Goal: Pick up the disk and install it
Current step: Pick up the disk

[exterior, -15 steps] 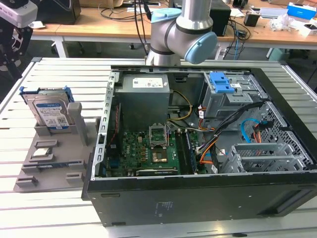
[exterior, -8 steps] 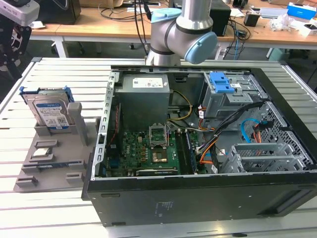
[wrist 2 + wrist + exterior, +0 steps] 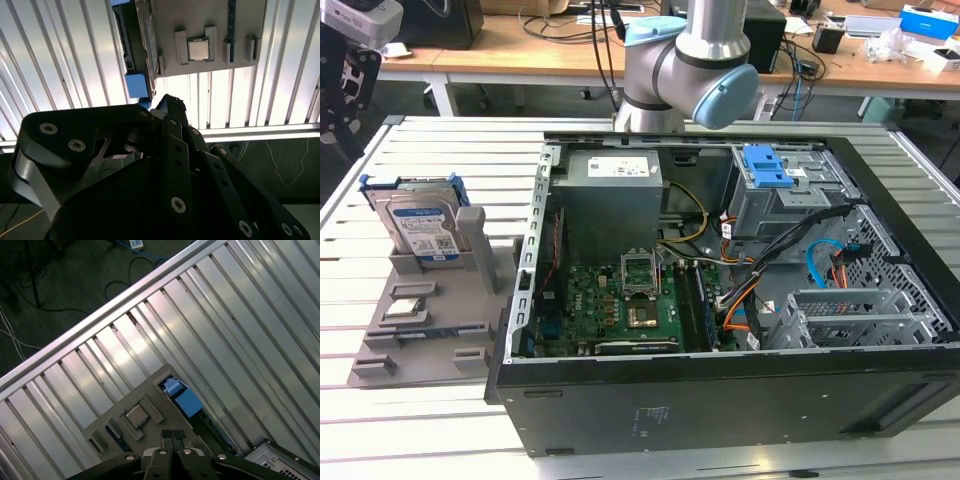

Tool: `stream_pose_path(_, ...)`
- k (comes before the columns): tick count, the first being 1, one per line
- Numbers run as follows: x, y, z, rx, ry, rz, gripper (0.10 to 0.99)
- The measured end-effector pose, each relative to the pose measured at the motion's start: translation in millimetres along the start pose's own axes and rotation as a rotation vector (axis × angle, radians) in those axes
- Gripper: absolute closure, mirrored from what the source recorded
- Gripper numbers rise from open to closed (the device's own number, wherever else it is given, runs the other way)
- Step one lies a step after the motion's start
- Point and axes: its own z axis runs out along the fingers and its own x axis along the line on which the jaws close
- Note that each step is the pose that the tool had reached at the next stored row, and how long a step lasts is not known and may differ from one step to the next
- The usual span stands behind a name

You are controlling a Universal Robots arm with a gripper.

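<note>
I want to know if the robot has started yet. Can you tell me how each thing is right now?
disk: standing upright in the grey holder, not picked up.
gripper: shut, holding nothing, high up beyond the back left of the grey holder.
computer case: lying on its side, open on top.
processor chip: lying flat in a pocket of the grey holder.

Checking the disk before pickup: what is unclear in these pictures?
Disk: exterior view, lower part hidden in the holder.
Disk label: both wrist views see it edge-on, face hidden.
Cage: exterior view, inside hidden by its own walls.
</note>
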Motion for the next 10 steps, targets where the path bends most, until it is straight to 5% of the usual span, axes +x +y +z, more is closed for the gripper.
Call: stream_pose_path(10, 0.0, 0.0, 0.0, -0.002, 0.0046, -0.102, 0.984)
